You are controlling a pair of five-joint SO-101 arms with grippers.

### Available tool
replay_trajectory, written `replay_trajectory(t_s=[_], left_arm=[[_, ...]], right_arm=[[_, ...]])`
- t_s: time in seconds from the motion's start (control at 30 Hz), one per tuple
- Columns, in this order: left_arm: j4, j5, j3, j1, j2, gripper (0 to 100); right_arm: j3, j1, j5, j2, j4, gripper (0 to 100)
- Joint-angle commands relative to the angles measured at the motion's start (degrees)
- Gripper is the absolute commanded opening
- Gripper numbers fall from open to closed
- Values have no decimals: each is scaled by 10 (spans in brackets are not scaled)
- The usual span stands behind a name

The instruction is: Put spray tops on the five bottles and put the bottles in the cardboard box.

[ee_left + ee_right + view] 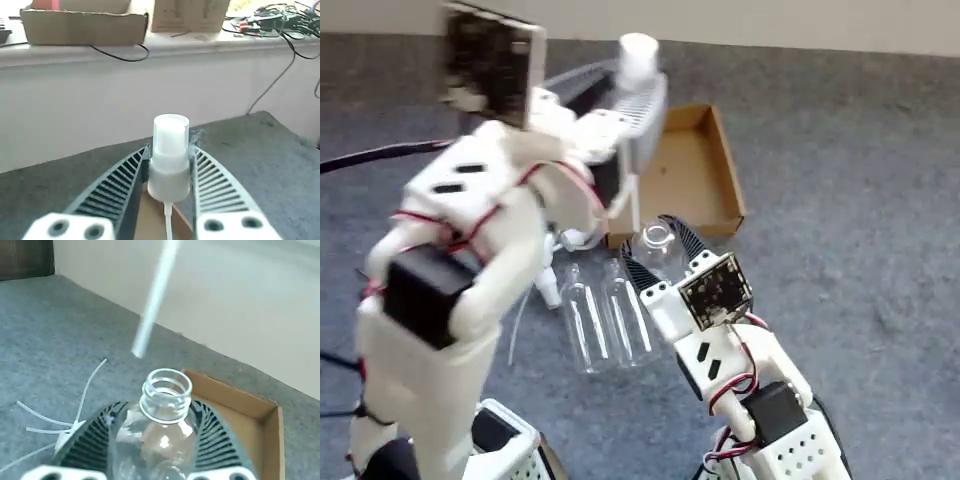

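Note:
My left gripper (170, 152) is shut on a white spray top (170, 165), held high over the near-left edge of the cardboard box (700, 175). The top's thin dip tube (152, 300) hangs down, its end just above and beside the open neck of a clear bottle (166, 390). My right gripper (165, 420) is shut on that bottle and holds it upright at the box's near corner (660, 245). In the high view the spray top (638, 58) sits in the left gripper (640, 100), up and left of the bottle.
Two clear bottles (605, 315) lie side by side on the grey carpet, left of the right arm. Loose spray tops with long tubes (70, 432) lie beside them (550, 285). The box is open and shallow. A pale wall runs behind the table.

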Motion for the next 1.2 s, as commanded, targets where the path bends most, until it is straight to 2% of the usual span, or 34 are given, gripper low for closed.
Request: replay_trajectory(t_s=[0.0,0.33,0.5,0.9,1.17], left_arm=[[-33,4,-35,32,24,6],[-31,4,-65,48,78,6],[-27,-33,-65,34,80,5],[44,-33,-65,21,80,5],[60,-33,42,27,26,5]], right_arm=[[-2,-4,0,-7,-22,4],[-2,-2,-2,-10,-22,4],[-2,-2,-2,-10,-22,4],[-4,-1,-4,-8,7,4],[-6,-1,-4,-7,22,4]])
